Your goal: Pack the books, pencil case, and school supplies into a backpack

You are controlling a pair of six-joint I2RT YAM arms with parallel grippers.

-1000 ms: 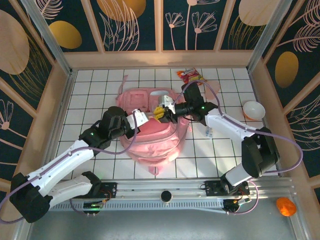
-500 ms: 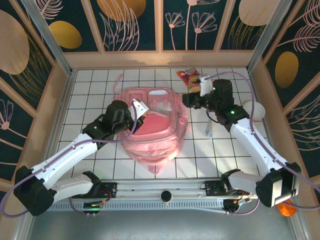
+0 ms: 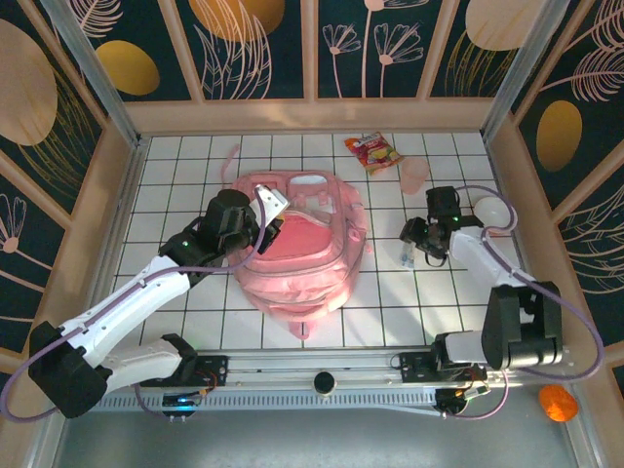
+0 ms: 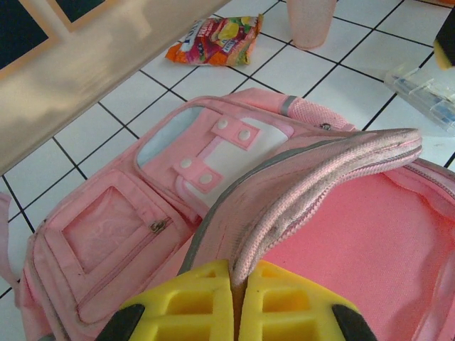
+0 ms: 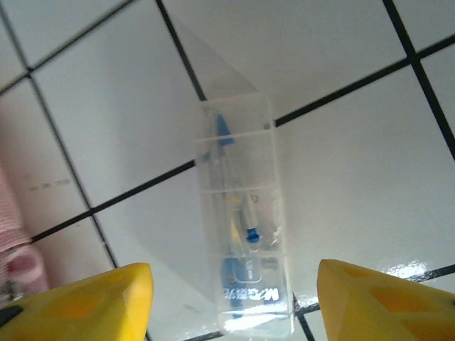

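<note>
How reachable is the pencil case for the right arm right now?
Likely yes. The right gripper hovers open directly above the pencil case, a finger on either side. The case lies flat on bare tile with nothing between it and the gripper.

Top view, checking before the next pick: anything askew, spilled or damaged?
Nothing spilled or damaged. The backpack lies flat, its flap pinched up by the shut left gripper. Only the clear case sits skewed across the tile lines, under the open right gripper.

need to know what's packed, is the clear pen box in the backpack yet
No, the clear pen box lies on the white tiles, between the spread right fingers.
</note>
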